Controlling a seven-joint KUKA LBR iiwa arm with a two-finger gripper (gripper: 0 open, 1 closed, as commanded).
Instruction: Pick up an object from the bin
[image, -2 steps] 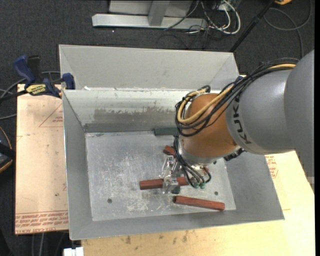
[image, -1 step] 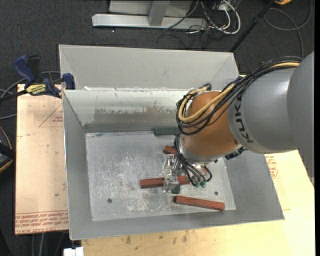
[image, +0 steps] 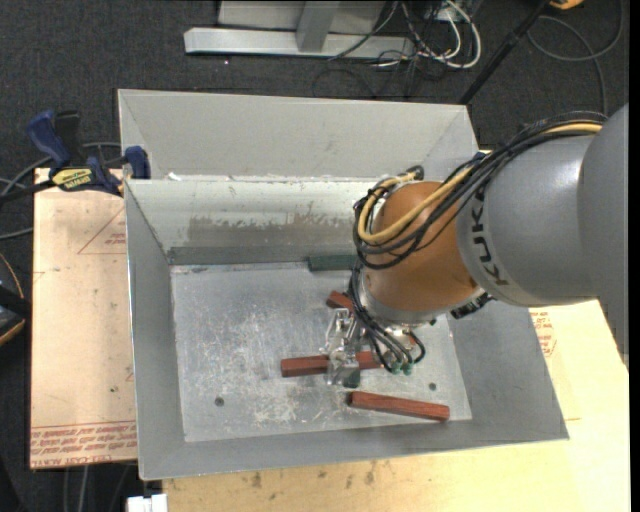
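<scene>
Near the middle of the bin, a little towards its front wall, the jaws stood low over a red-brown stick lying flat across the floor. They met it near its middle, and the stick showed on both sides of the jaws. Whether the jaws were spread round the stick or pinched on it I could not tell, since metal parts and cables crowded the spot.

The orange cover hung almost straight above the stick. That suited a top-down approach, probably because a thin flat piece is best taken across its narrow width. The stick looked to be resting on the floor, so I judged the lift not yet made.

A second stick lay just in front of the jaws, slightly tilted and apart from them. It was close enough that a closing or rising move might nudge it. The end of a third stick peeped out from under the cover. A dark bar lay along the foot of the back wall, well apart.
</scene>
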